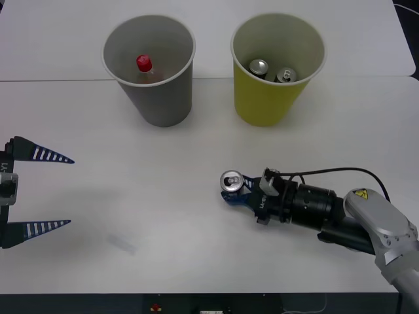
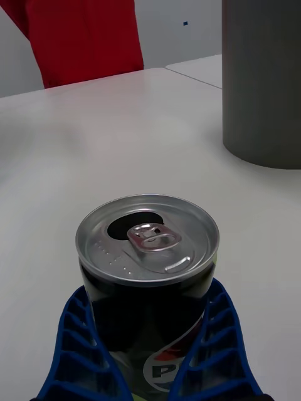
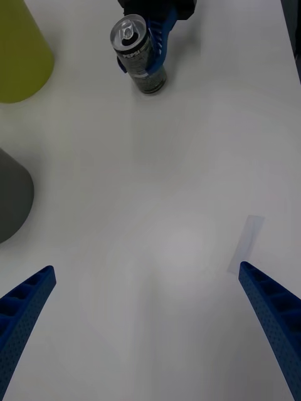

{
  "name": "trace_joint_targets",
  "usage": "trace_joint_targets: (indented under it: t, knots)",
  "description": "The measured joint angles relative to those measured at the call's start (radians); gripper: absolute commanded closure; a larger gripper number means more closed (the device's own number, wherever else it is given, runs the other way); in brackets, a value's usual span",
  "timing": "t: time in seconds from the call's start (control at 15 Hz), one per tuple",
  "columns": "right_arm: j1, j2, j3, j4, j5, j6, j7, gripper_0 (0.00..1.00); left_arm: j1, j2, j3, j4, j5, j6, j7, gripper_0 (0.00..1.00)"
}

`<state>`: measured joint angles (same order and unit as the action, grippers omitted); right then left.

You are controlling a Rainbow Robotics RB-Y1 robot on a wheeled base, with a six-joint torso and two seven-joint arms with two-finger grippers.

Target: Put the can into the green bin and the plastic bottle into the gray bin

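Note:
A silver can point(image 1: 230, 180) with a dark label stands upright on the white table, right of centre. My right gripper point(image 1: 236, 188) is shut on the can; its blue fingers point(image 2: 75, 338) press both sides of the can point(image 2: 147, 250). The green bin point(image 1: 275, 65) stands at the back right with two cans point(image 1: 260, 67) inside. To its left, the gray bin point(image 1: 152, 69) holds the plastic bottle point(image 1: 144, 64), red cap up. My left gripper point(image 1: 36, 190) hangs open at the table's left side, holding nothing. In the left wrist view it point(image 3: 150, 313) looks toward the can point(image 3: 139, 56).
The gray bin's wall point(image 2: 263, 81) rises just beyond the held can. A red shape point(image 2: 88, 37) shows past the table's far edge. A small clear strip point(image 3: 251, 241) lies on the table near the left gripper. The green bin point(image 3: 19, 56) and gray bin point(image 3: 12, 194) both show at the left edge of the left wrist view.

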<state>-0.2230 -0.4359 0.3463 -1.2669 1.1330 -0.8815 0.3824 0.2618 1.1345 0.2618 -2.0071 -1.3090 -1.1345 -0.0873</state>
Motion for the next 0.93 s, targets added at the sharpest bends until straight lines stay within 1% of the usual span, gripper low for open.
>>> trace_joint_targets:
  t: [0.13,0.33,0.67,0.93]
  knots:
    - [-0.008,-0.018,-0.001,-0.003,-0.008,-0.028,-0.041,1.0,0.0,0.0,0.0,0.0,0.0,0.0,0.0,0.0]
    - [-0.009,-0.075,0.011,-0.063,-0.008,-0.063,-0.187,1.0,0.0,0.0,0.0,0.0,0.0,0.0,0.0,0.0]
    - [-0.009,-0.187,0.03,-0.204,-0.009,-0.052,-0.459,1.0,0.0,0.0,0.0,0.0,0.0,0.0,0.0,0.0]
    - [-0.002,-0.277,0.03,-0.331,-0.001,-0.004,-0.661,1.0,0.0,0.0,0.0,0.0,0.0,0.0,0.0,0.0]
